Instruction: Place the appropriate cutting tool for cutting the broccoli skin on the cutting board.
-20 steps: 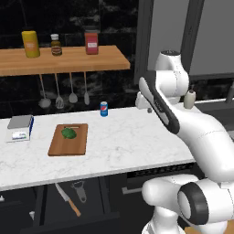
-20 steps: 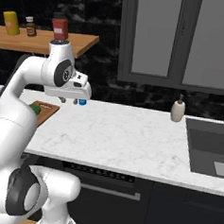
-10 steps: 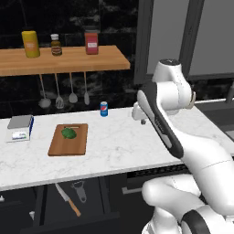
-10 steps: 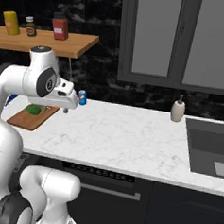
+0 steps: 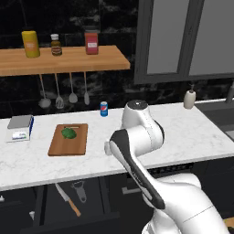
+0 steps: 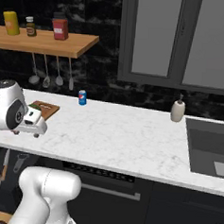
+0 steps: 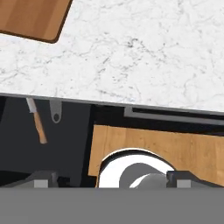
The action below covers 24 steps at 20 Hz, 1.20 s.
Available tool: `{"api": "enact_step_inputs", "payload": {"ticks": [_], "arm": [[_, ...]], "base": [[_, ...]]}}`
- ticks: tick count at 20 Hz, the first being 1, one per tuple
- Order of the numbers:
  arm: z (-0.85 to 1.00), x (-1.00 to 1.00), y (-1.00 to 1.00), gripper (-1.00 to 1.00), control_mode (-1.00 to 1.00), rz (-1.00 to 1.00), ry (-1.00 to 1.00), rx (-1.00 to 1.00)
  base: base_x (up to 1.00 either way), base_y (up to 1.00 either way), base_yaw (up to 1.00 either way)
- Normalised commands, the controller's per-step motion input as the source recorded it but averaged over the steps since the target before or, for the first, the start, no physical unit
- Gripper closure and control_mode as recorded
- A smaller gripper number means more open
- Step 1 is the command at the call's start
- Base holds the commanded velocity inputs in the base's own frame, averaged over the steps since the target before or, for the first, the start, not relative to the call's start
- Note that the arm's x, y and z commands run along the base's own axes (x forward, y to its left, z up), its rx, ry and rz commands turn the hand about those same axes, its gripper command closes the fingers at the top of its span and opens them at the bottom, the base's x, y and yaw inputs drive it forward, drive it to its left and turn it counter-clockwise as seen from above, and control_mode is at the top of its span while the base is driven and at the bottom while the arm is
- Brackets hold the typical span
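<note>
Gripper (image 7: 109, 180) fingers sitting wide apart, gripping nothing; knife (image 7: 36, 121) lying below counter edge (image 7: 131, 107), blade tip cut off.

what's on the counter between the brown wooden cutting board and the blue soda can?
Nothing: in the left base view, only bare white marble counter separates the brown wooden cutting board from the blue soda can.

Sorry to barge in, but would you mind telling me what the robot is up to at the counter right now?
It is meant to put the peeler on the cutting board, and nothing is picked up yet. The knife lies in the open drawer below the counter, beside the grey peeler. The broccoli sits on the board. The arm is folded low over the counter's front edge, and the gripper is holding nothing.
</note>
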Motion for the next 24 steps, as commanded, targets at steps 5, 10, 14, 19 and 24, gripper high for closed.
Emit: {"api": "enact_step_inputs", "payload": {"ticks": [5, 10, 14, 19, 24], "arm": [[-0.72, -0.01, 0.85, -1.00, -1.00, -0.01, 0.03, 0.06], [-0.50, -0.03, 0.67, -1.00, -1.00, -0.01, 0.04, 0.02], [-0.41, -0.11, 0.40, -1.00, -1.00, 0.00, 0.04, 0.02], [-0.39, -0.14, 0.29, -1.00, -1.00, 0.00, 0.09, 0.00], [-0.44, 0.00, 0.31, -1.00, -1.00, 0.00, 0.19, 0.00]], "base": [[0.00, 0.00, 0.00], [0.00, 0.00, 0.00], [0.00, 0.00, 0.00], [0.00, 0.00, 0.00], [0.00, 0.00, 0.00]]}}
